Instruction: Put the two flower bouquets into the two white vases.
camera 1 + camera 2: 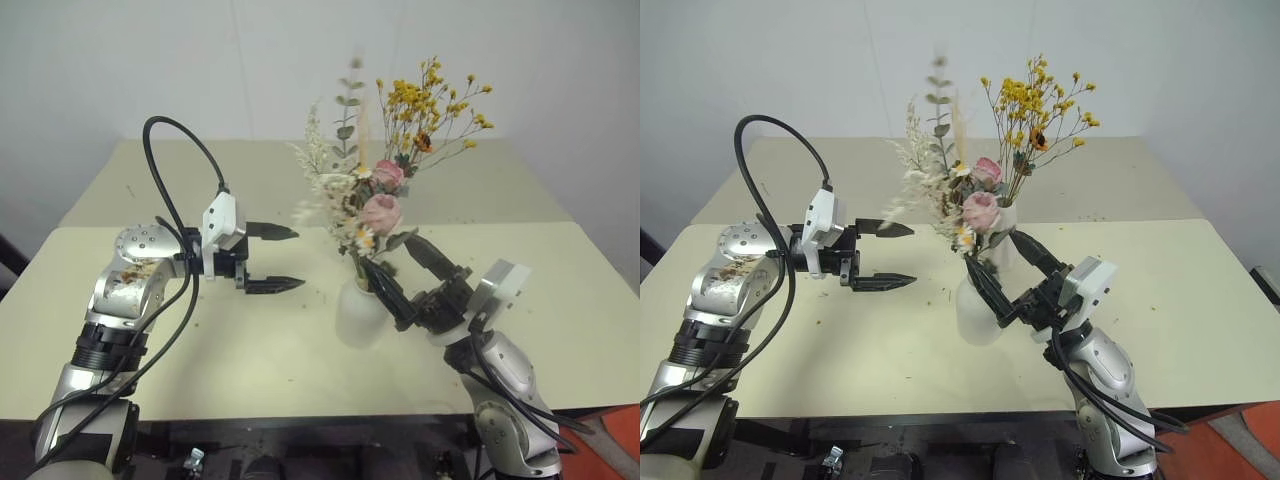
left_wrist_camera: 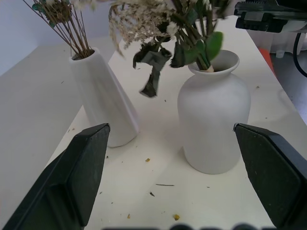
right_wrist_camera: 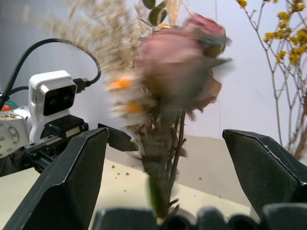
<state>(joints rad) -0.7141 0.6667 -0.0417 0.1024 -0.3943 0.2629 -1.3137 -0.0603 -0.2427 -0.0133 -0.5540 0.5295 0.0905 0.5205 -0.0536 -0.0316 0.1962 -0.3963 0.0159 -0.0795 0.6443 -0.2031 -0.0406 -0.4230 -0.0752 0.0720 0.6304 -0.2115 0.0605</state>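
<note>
Pink-and-cream bouquet [image 1: 352, 205] stands with its stems in the squat vase [image 1: 360, 312], directly between the spread fingers of the right gripper [image 1: 403, 268], which hold nothing and touch neither stems nor vase that I can see. Yellow bouquet [image 1: 432, 105] sits in the tall vase [image 2: 105, 101], just beyond the right gripper. Left gripper [image 1: 285, 258] hovers beside the squat vase, jaws wide, empty, above the table [image 1: 560, 290].

Two white vases stand on one counter [image 1: 560, 290]: a squat rounded vase [image 2: 213, 120] and a tall slim vase [image 2: 103, 98]. Two bouquets fill them, one cream-and-pink bouquet [image 1: 370, 205] and one yellow-blossomed bouquet [image 1: 430, 105]. Two pink blooms show. Two claws: left claw [image 1: 275, 258], right claw [image 1: 408, 272].
</note>
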